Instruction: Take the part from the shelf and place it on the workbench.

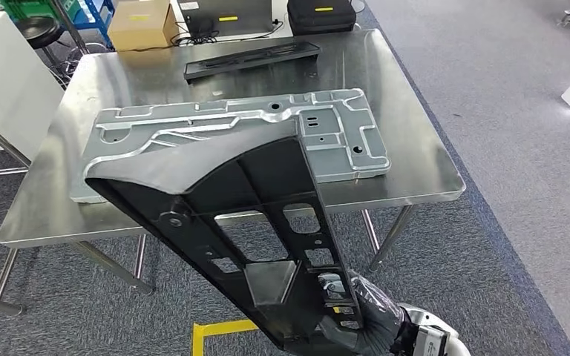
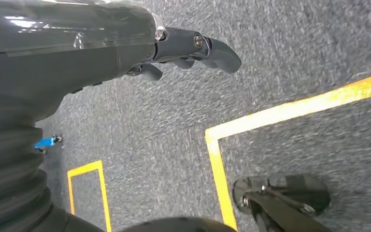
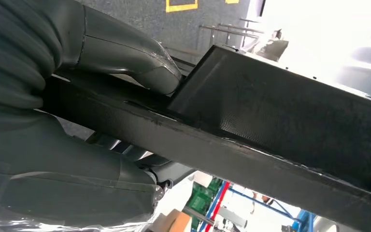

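The right hand (image 1: 367, 315) grips the near end of a long black ribbed plastic frame part (image 1: 252, 200), thumb (image 3: 140, 65) pressed on its textured face; the fingers underneath are mostly hidden. The part slants up over the near edge of the shiny steel workbench (image 1: 415, 148), above a stamped grey metal panel (image 1: 334, 133). The left hand (image 2: 183, 48) hangs over grey carpet (image 2: 174, 130), fingers loosely curled, holding nothing.

Industrial workshop or robot test bay. A stainless-steel counter (image 1: 408, 141) carries a stamped metal panel (image 1: 326, 141); grey carpet floor (image 1: 505, 96) marked with yellow tape (image 2: 217, 159); a cardboard box (image 1: 142, 24) and black equipment case (image 1: 320, 15) stand behind.
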